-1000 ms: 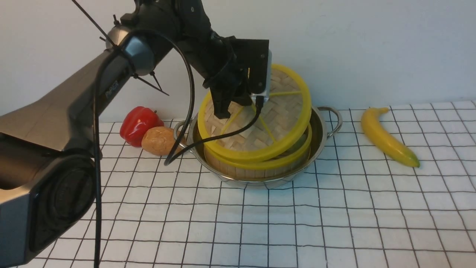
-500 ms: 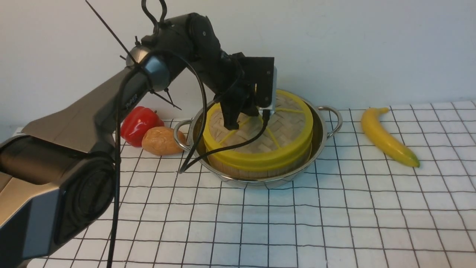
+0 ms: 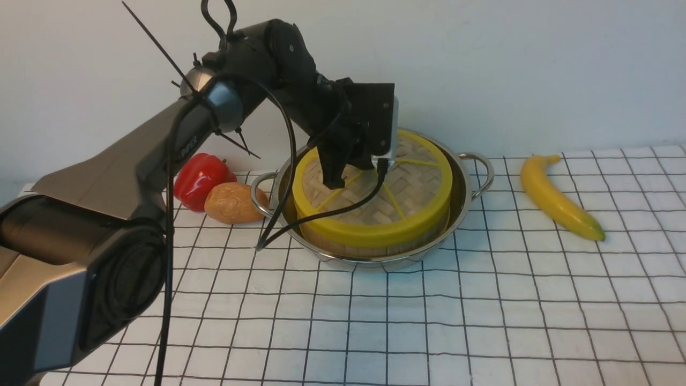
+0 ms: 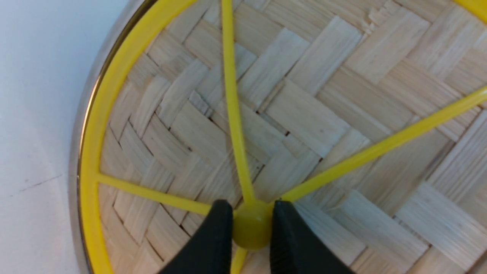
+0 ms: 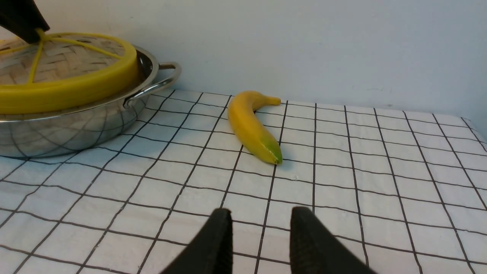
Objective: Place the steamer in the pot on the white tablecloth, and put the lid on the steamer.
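Front view: the lid [image 3: 396, 201] lies flat on the steamer [image 3: 370, 247], which sits inside the stainless-steel pot [image 3: 461, 187] on the white tablecloth [image 3: 482, 321], towards the far side of the cloth near the wall. The left gripper [image 3: 343, 179] reaches down onto the lid, its black body hiding the middle of the woven disc. In the left wrist view the two black fingertips [image 4: 213, 236] press against either side of the lid's yellow centre hub [image 4: 252, 228], where the spokes meet, so the left gripper [image 4: 251, 232] is closed on the hub with only a narrow gap filled by it. To the pot's left, a red bell pepper [image 3: 199, 177] and a brown potato [image 3: 230, 202] lie touching each other, just beside the pot's handle. A banana [image 3: 557, 195] lies on the cloth to the pot's right, apart from it. In the right wrist view the right gripper [image 5: 260, 232] hovers above bare cloth with its fingers parted and nothing between them, the banana [image 5: 251, 125] ahead of it.
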Controlling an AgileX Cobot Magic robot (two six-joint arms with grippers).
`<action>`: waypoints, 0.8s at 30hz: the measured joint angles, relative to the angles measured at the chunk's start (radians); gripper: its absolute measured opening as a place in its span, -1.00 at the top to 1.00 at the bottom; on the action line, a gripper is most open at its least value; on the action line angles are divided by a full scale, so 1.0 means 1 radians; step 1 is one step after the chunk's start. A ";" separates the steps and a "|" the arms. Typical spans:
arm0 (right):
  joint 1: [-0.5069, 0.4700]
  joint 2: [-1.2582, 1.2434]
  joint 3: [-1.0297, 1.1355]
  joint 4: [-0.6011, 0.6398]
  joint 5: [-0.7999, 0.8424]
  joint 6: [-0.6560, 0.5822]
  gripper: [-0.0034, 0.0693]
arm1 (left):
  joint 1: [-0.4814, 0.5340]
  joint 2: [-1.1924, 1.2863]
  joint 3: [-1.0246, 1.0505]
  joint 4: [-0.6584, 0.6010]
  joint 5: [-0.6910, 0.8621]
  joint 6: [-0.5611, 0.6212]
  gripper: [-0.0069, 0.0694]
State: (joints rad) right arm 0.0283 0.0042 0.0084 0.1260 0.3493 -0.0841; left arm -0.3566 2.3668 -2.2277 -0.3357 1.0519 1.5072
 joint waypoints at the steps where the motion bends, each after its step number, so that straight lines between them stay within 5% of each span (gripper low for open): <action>1: 0.000 0.000 0.000 0.000 0.000 0.000 0.25 | 0.000 0.000 0.000 0.000 0.000 0.000 0.51; 6: 0.000 0.000 0.000 0.000 0.000 0.000 0.25 | 0.001 -0.001 -0.002 -0.004 -0.002 0.000 0.34; 11: 0.000 0.000 0.000 0.000 0.000 0.000 0.25 | -0.002 -0.001 -0.002 -0.011 -0.006 -0.019 -0.40; 14: 0.000 0.000 0.000 0.000 0.000 0.000 0.25 | -0.002 -0.008 -0.002 0.012 -0.006 -0.058 -0.63; 18: 0.000 0.000 0.000 0.000 0.000 0.000 0.25 | -0.002 -0.066 0.001 0.114 0.004 -0.224 -0.94; 24: 0.000 0.000 0.000 0.000 0.000 0.000 0.25 | -0.002 -0.236 0.001 0.240 -0.008 -0.590 -0.91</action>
State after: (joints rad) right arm 0.0283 0.0042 0.0084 0.1260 0.3493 -0.0841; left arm -0.3582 2.1303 -2.2266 -0.0958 1.0439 0.9169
